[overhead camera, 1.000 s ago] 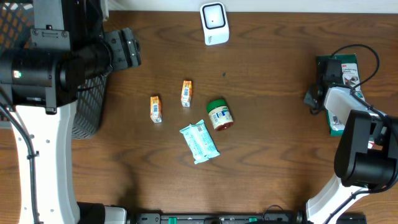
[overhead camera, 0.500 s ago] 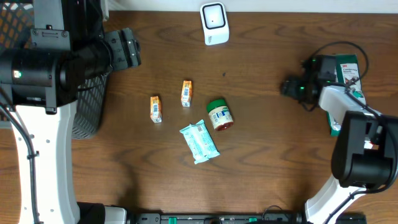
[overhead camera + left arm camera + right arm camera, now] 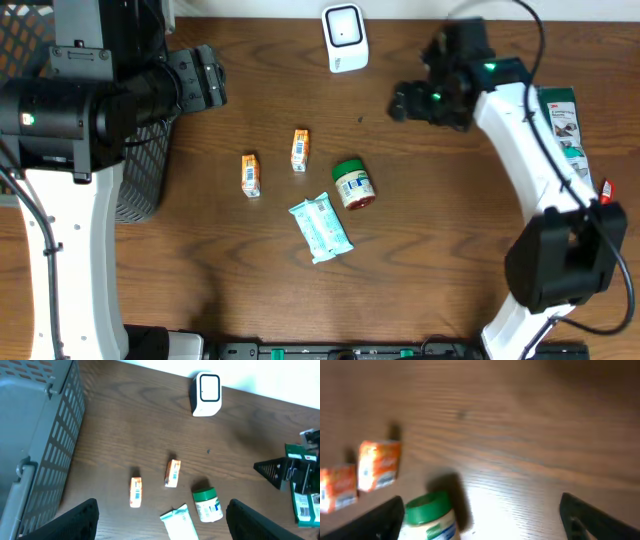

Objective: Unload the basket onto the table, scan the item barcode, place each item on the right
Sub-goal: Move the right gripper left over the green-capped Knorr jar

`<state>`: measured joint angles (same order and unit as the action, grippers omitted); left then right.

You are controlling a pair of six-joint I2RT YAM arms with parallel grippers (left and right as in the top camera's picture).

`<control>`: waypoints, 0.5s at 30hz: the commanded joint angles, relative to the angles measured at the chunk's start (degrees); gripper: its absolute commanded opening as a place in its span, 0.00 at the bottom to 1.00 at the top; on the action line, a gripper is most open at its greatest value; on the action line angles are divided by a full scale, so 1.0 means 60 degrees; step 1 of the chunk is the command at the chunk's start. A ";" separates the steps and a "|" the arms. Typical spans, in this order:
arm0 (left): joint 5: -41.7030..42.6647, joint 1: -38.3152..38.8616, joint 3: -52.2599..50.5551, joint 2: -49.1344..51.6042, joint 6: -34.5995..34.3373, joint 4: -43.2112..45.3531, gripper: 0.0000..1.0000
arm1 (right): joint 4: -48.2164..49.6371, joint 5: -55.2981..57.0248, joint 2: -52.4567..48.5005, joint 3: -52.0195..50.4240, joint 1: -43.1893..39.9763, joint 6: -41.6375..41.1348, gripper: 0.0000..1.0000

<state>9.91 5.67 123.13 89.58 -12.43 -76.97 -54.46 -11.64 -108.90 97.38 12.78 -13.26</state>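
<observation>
Bright, even light, soft shadows; right wrist view motion-blurred, with glare on the table (image 3: 520, 490).

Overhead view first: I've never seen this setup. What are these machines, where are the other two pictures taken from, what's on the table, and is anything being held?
These are two robot arms at a wooden table. The overhead view looks straight down. The other two pictures come from a camera on each wrist, so the dark shapes in their lower corners are that arm's own fingers. The left tool hangs beside a black mesh basket. The right tool is out over the table, near the white scanner. On the table lie a left orange box, a right orange box, a green-lidded jar and a pale blue packet. A green box lies at the right edge. Both tools are open and hold nothing.
</observation>
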 commanded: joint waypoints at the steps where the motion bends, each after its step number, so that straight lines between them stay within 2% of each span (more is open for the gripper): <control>1: -0.0091 -0.0051 0.0084 0.0036 -0.0022 -0.0029 0.82 | -0.0226 0.1129 0.0131 0.0215 0.1064 0.0117 0.99; 5: -0.0091 -0.0051 0.0084 0.0036 -0.0022 -0.0029 0.82 | -0.0277 0.1625 -0.0004 0.0040 0.2204 0.0459 0.99; 11: -0.0091 -0.0051 0.0084 0.0036 -0.0022 -0.0029 0.82 | -0.0215 0.4925 -0.0474 -0.0011 0.3807 0.0510 0.99; 15: -0.0091 -0.0051 0.0084 0.0036 -0.0022 -0.0029 0.82 | -0.0102 0.4987 -0.0845 -0.0011 0.4371 0.0433 0.99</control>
<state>9.91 5.67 123.13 89.58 -12.43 -76.95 -55.48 12.12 -111.83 97.80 37.36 -11.07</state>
